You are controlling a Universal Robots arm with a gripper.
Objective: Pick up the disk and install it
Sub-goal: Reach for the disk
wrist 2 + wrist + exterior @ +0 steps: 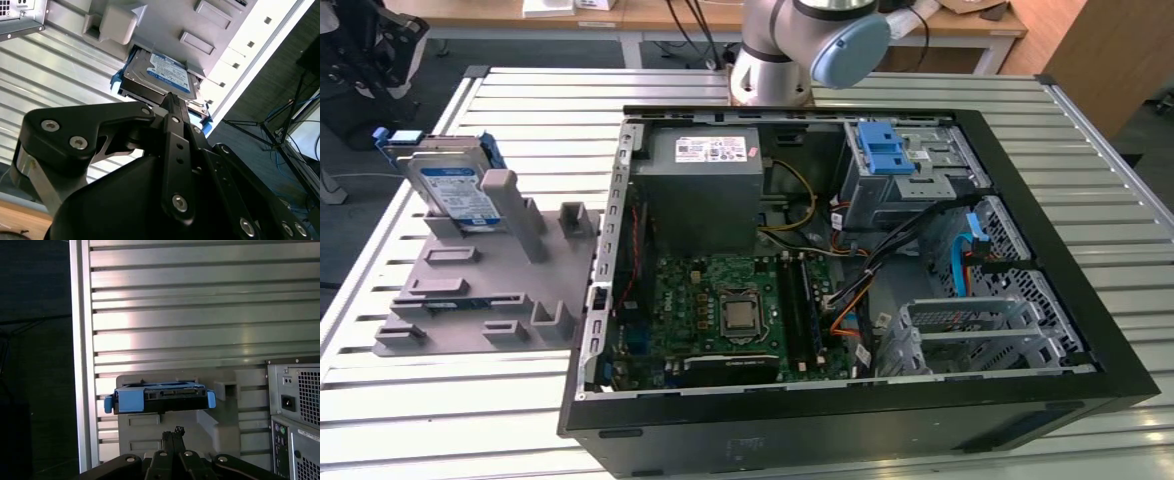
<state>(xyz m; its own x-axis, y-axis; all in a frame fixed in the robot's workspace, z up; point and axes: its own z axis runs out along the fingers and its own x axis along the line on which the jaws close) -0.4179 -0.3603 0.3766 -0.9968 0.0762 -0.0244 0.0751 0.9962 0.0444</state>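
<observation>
In the exterior view, an open computer case (847,300) is seen lying on a slatted metal table (400,400). A grey holder stand (474,285) is placed on the table just beside the case, on the exterior view's left. The disk (454,190) is held upright in that stand at the end farther from the case front, its white-and-blue label showing and its blue carrier frame around it. Inside the case, 1 grey power supply box (707,175) and 1 green motherboard (727,310) are visible. The arm's base (774,55) is mounted behind the case.

In the second wrist view, the gripper (170,97) is seen pointed at the disk (160,75), with its fingers (175,145) drawn together and nothing between them. Contact with the disk cannot be judged here. A corner of the case (15,15) appears beyond the stand (165,20).

In the first wrist view, the disk (160,397) is seen edge-on in the stand (225,425), beside the case's rear panel (295,415). The closed, empty gripper (173,433) is held near the disk, and a gap is seen between them.
</observation>
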